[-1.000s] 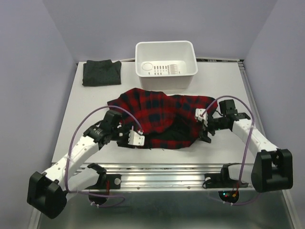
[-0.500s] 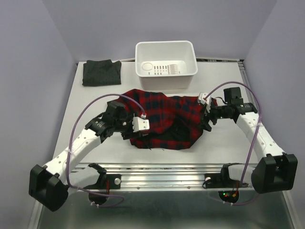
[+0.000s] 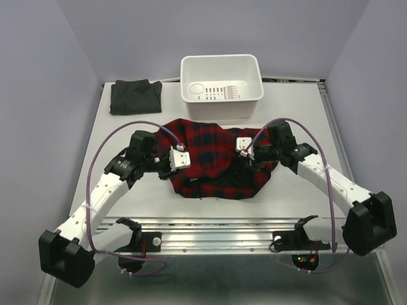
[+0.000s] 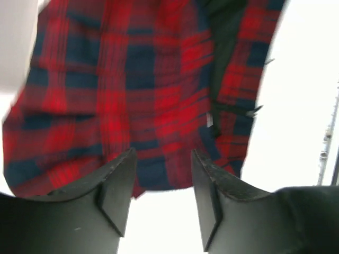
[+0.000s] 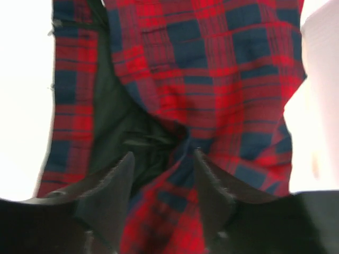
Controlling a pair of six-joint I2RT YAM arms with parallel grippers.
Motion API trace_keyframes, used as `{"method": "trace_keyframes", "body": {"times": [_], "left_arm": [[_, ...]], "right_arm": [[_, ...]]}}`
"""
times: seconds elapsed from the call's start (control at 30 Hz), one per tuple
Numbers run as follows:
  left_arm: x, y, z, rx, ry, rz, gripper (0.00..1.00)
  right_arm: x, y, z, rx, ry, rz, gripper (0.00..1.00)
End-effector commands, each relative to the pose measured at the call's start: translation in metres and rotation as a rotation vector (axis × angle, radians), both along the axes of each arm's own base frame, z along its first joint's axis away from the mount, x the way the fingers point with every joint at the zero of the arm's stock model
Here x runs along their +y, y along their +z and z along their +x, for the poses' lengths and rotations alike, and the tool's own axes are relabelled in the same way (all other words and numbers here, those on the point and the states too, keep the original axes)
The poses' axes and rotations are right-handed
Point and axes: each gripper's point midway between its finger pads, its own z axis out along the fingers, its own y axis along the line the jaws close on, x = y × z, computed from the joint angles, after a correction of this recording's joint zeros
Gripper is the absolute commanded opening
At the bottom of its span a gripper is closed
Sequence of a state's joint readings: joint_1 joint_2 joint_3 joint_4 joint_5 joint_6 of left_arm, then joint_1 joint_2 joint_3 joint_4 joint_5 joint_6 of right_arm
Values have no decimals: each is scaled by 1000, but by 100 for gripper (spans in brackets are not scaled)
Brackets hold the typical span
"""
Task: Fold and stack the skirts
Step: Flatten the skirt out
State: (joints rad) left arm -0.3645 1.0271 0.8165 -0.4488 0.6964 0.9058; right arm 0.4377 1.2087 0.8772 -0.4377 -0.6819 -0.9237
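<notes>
While your left gripper [image 4: 162,154] and right gripper [image 5: 163,154] both hang open, holding nothing, the plaid skirt [image 3: 216,166] lies rumpled right under them, its long axis running from one to the other, and the grey skirt [image 3: 135,96] sits folded well beyond the left one.

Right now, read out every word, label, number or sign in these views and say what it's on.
No readable text anywhere.
white tub: moulded marks on its floor, too small to read.
plaid skirt: small pale tag, too blurred to read.
grey skirt: no marking shows.
</notes>
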Motion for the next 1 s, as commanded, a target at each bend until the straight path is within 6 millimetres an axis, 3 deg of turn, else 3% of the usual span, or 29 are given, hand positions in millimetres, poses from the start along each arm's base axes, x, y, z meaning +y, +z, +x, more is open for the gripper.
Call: {"method": "trace_keyframes", "body": {"times": [0.0,0.07,0.17,0.27,0.33,0.47,0.77,0.83,0.87,0.97], "left_arm": [[-15,-15,-44,-36,-229,60,45],[-18,-27,-53,-63,-278,113,44],[-19,-40,-50,-66,-252,126,43],[-20,-45,-43,-7,-160,109,58],[-18,-52,-48,37,-132,110,64],[-11,-59,-52,39,-87,105,66],[-6,-53,-48,32,-10,81,67],[-4,-53,-46,31,0,84,67],[-3,-54,-45,34,9,88,67],[2,-54,-38,39,42,88,66]], "right_arm": [[22,9,20,-223,218,3,47],[27,-2,15,-279,320,-23,45],[32,-33,2,-230,364,-66,45],[36,-45,15,-187,280,-78,53],[39,-37,33,-214,223,-77,57],[36,-33,54,-255,165,-124,71],[31,-42,69,-262,178,-218,77],[29,-44,69,-249,197,-248,66],[28,-50,68,-228,209,-266,55],[25,-54,64,-183,230,-295,47]]}}
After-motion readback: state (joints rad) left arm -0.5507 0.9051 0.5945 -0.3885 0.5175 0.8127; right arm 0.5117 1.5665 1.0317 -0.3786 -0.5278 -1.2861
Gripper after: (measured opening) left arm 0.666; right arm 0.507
